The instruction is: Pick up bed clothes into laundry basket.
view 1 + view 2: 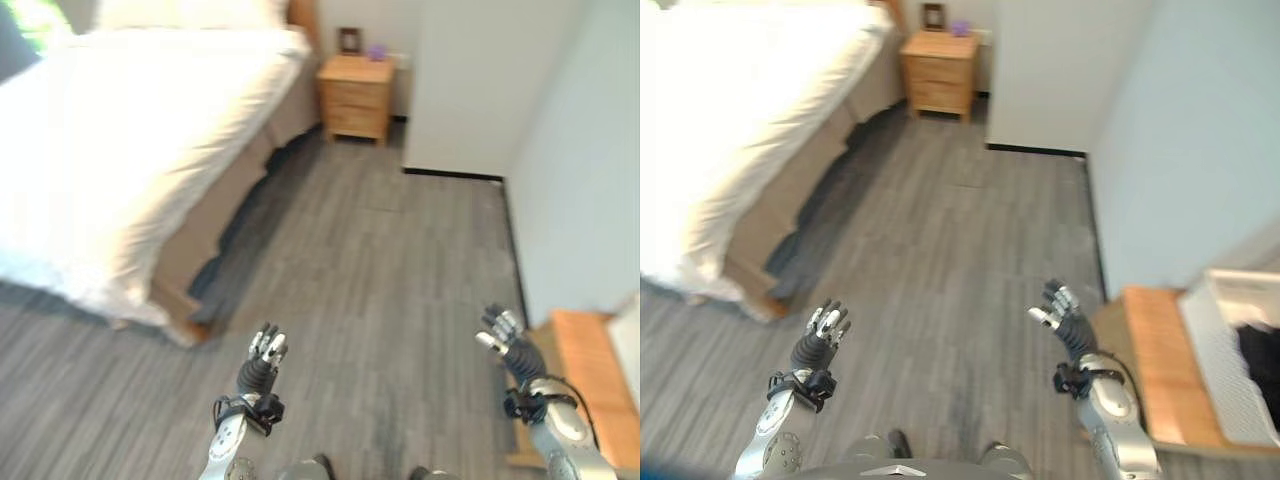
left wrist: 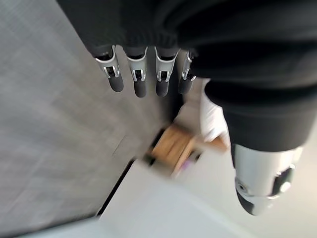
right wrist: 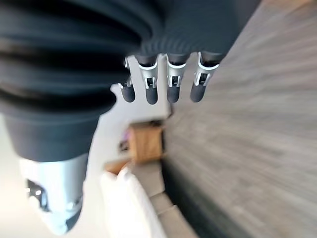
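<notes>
White bedding (image 1: 120,150) covers the bed at the left and hangs over its near corner. A white laundry basket (image 1: 1218,352) stands at the far right on a low wooden bench (image 1: 1152,360), with something dark (image 1: 1262,362) inside it. My left hand (image 1: 262,362) is raised over the grey floor, open and empty, a little way off the bed's corner. My right hand (image 1: 505,338) is also up, open and empty, just left of the bench. Straight fingers (image 2: 138,74) show in the left wrist view, and the right hand's fingers (image 3: 158,82) are straight too.
A wooden nightstand (image 1: 355,95) with small items on top stands at the back beside the bed. A white wall block (image 1: 480,80) juts out at the back right. Grey plank floor (image 1: 380,260) lies between the bed and the right wall.
</notes>
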